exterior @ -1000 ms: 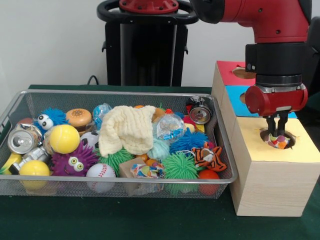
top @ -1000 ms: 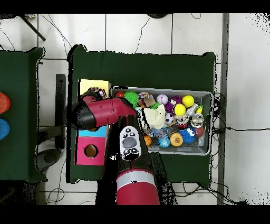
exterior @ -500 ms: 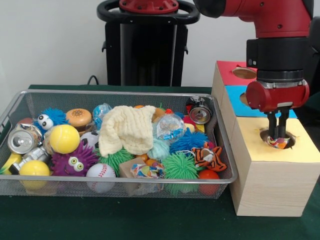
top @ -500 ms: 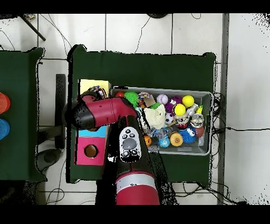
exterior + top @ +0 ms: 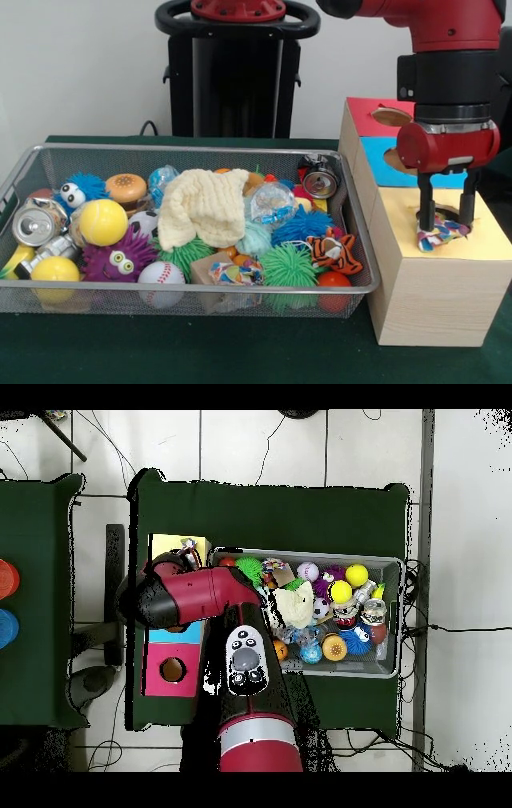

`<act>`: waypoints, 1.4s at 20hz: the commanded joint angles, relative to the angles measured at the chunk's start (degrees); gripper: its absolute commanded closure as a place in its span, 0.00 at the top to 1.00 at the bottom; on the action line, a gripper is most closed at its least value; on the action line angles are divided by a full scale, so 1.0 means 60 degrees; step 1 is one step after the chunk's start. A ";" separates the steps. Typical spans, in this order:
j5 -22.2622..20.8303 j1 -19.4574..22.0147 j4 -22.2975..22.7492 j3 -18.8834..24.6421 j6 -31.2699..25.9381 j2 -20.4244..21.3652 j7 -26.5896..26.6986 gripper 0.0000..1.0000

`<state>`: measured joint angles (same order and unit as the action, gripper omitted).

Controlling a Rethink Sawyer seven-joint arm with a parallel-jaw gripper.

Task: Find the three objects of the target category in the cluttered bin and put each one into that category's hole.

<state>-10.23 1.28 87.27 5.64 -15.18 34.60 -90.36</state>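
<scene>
Nearest, the bin (image 5: 352, 240) is crowded as before — baseball (image 5: 161, 276), yellow balls, spiky toys, cloth (image 5: 204, 204) on top, cans at both ends. Nothing in it has moved over the last second.

Right of it, the wooden box (image 5: 432, 296) with the yellow hole (image 5: 460, 214). The change is here: a second ago the gripper (image 5: 445, 222) was pinched on the colourful toy (image 5: 438, 234) down in the hole; now the fingers (image 5: 426, 214) are spread apart and the arm has lifted slightly. The toy sits loose at the hole's rim, partly draped on the yellow top — released, but not clearly dropped through.

Judgement: this drop is not done yet; the toy may need a nudge. Next is staying at the yellow hole to get the toy in.

Farther back, the blue and red holes are untouched.
</scene>
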 commanded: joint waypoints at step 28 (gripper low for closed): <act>0.0800 0.0382 0.0896 0.0449 -0.2373 0.1549 -0.1007 1.00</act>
<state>-8.70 1.31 87.79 5.64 -18.96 38.91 -90.36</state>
